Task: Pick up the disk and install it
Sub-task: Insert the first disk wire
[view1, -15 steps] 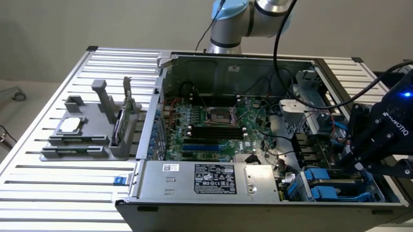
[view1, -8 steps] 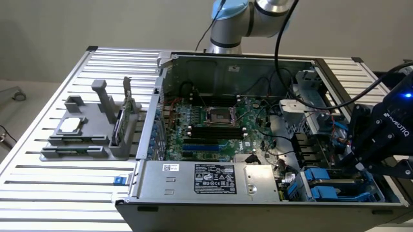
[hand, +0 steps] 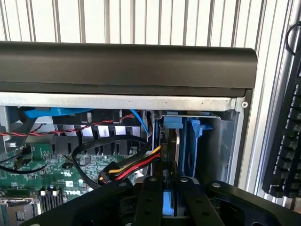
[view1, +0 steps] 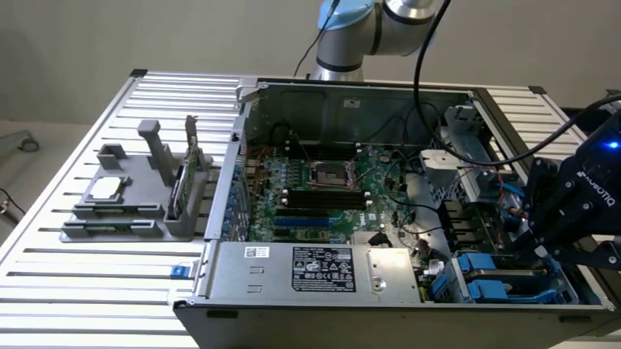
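The disk [hand: 170,209] stands on edge in the drive bay at the corner of the open computer case [view1: 247,145]; its bright blue carrier shows between my fingers. My gripper [hand: 170,190] is shut on that blue carrier from above, one dark finger on each side. In the exterior view my gripper [view1: 543,251] hangs low over the bay at the view's right, just beside the blue carriers [view1: 482,270] slotted there. The lower part of the disk is hidden inside the bay.
Red, yellow and black cables [hand: 134,167] run right beside the bay. The motherboard [view1: 321,189] and power supply [view1: 310,269] fill the case. A grey fixture [view1: 126,211] on the slatted table holds a processor chip [view1: 107,187] and a dark card [view1: 192,156]. A keyboard [hand: 287,141] lies outside the case.
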Controlling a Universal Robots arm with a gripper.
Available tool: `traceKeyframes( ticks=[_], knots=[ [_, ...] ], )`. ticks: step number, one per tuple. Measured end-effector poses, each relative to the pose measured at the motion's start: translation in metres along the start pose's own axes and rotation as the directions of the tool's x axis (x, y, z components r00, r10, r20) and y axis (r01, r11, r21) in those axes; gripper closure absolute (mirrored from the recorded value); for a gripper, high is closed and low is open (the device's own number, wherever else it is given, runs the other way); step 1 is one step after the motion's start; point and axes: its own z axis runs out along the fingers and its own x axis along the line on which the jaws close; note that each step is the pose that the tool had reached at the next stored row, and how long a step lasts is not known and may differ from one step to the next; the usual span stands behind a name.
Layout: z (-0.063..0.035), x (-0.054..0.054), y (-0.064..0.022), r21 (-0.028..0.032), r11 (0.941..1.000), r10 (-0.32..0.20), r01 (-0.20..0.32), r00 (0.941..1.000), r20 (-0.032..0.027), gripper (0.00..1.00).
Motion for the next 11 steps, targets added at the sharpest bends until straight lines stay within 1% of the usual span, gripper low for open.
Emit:
traceKeyframes(
  ticks=[11],
  knots=[
    [0.0011,0.0000,0.0021,0.0001,1.0000,0.007,-0.007,1.0000,-0.0007,0.84]
  ],
)
